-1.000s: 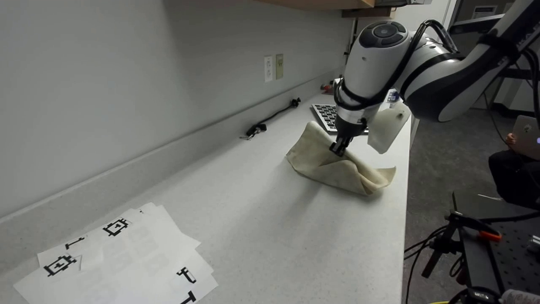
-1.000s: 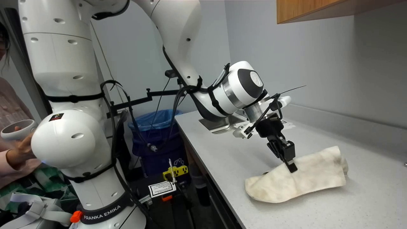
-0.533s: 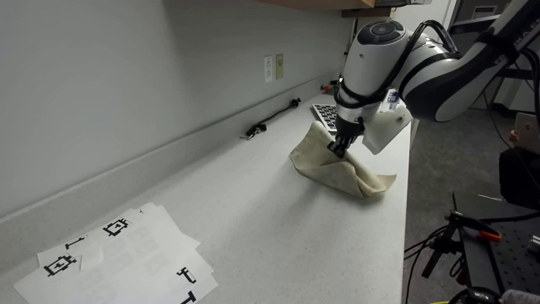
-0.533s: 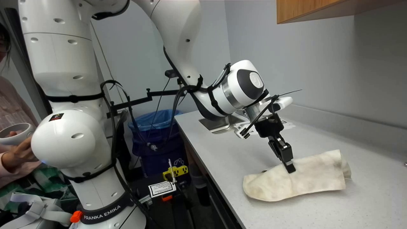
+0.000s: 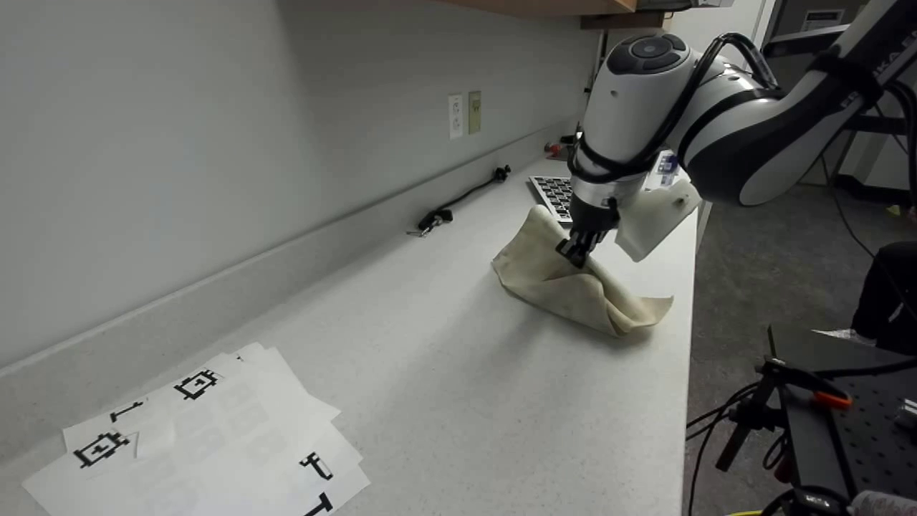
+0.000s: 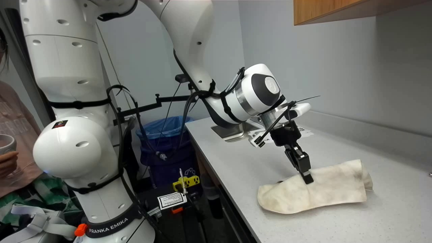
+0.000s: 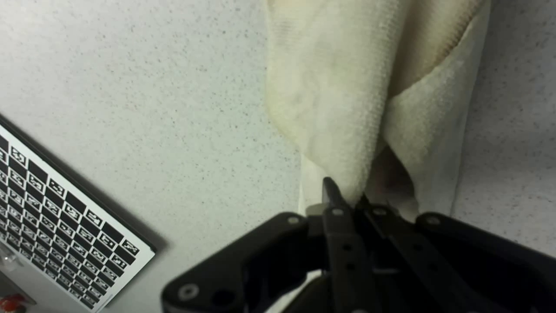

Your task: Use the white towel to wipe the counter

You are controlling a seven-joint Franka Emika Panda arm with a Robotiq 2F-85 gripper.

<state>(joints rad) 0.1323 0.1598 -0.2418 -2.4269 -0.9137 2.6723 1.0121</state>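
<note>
In an exterior view, the white towel (image 5: 566,295) is shifted only slightly along the counter (image 5: 516,408) since a second ago, with the gripper (image 5: 573,254) set near its middle. In an exterior view, a pale rounded object (image 6: 10,147) is seen farther from the arm (image 6: 69,152) than before. In the wrist view, a fold of towel is pinched between the fingers (image 7: 333,195), the rest spread ahead of them.

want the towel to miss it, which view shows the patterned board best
The wrist view: the patterned board is largest and clearest there, cropped at left. Otherwise only an exterior view shows it, beyond the towel and partly hidden by the arm.
</note>
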